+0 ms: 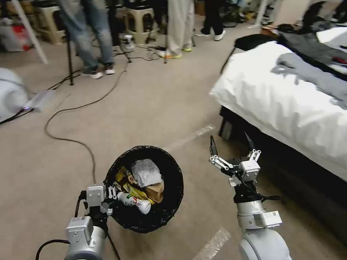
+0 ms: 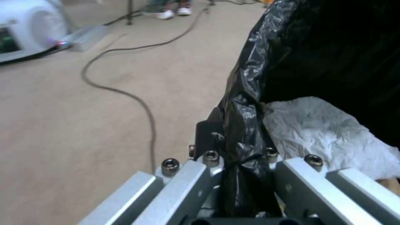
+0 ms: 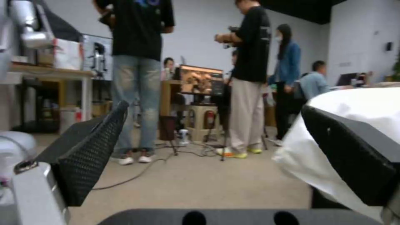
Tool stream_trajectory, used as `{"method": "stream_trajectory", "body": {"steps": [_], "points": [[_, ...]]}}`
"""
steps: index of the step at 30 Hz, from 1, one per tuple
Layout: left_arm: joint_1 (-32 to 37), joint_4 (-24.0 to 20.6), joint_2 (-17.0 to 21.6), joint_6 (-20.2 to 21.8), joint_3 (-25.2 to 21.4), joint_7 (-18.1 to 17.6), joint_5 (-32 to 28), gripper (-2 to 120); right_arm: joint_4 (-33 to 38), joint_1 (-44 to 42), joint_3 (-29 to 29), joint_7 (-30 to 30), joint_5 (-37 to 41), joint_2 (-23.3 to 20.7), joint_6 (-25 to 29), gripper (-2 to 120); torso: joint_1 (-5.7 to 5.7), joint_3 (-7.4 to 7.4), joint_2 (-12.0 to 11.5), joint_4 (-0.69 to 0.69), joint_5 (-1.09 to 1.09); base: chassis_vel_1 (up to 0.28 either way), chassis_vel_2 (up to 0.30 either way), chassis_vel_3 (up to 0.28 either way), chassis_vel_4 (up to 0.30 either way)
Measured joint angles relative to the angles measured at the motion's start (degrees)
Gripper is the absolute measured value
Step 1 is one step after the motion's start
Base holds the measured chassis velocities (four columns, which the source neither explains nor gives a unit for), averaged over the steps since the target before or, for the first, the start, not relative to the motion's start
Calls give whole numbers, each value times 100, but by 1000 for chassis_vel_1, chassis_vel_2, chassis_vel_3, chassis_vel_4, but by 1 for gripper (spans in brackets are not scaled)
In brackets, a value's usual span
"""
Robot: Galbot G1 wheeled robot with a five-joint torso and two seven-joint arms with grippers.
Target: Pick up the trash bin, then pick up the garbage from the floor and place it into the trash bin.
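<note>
Head view: left gripper (image 1: 111,196) clamps the trash bin (image 1: 165,215) rim, bin held above the floor w/ garbage (image 1: 146,173) inside. Right gripper (image 1: 232,148) spread wide, holding nothing, near the bed (image 1: 283,108).
Left wrist view: fingers (image 2: 204,137) pinch the black liner (image 2: 243,103).
Right wrist view: 2 pads (image 3: 89,150) well apart.

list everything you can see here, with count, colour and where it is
trash bin: 1, black liner, held off the floor in front of the robot
white tissue: 1, crumpled, on top inside the bin
small white bottle: 1, lying inside the bin near the left gripper
brown paper bag: 1, inside the bin
yellow wrapper: 1, inside the bin
bed: 1, white cover, to the right
clothes: grey and black, on the bed
cable: black, on the floor
left gripper: shut on the bin's rim
right gripper: open, near the bed
</note>
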Motion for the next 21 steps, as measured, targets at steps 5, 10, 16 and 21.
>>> {"method": "stream_trajectory", "body": {"steps": [5, 10, 16, 21], "points": [[1, 0, 0, 0, 0, 0, 0, 0, 1, -6, -1, -5, 0, 2, -1, 100, -1, 0, 0, 0, 0, 120, 118, 131, 135], [6, -2, -5, -3, 3, 0, 2, 0, 12, -20, -3, -9, -2, 1, -1, 100, 0, 0, 0, 0, 0, 119, 135, 127, 126], [11, -4, -4, -22, 8, 3, 5, 0, 44, -48, -1, -14, -12, 7, -1, 100, 0, 0, 0, 1, 0, 125, 130, 113, 127], [27, -4, -3, -30, 17, 3, 8, 0, 54, -69, -1, -16, -24, 13, 3, 100, 0, 0, 0, 1, 0, 109, 99, 92, 96]]}}
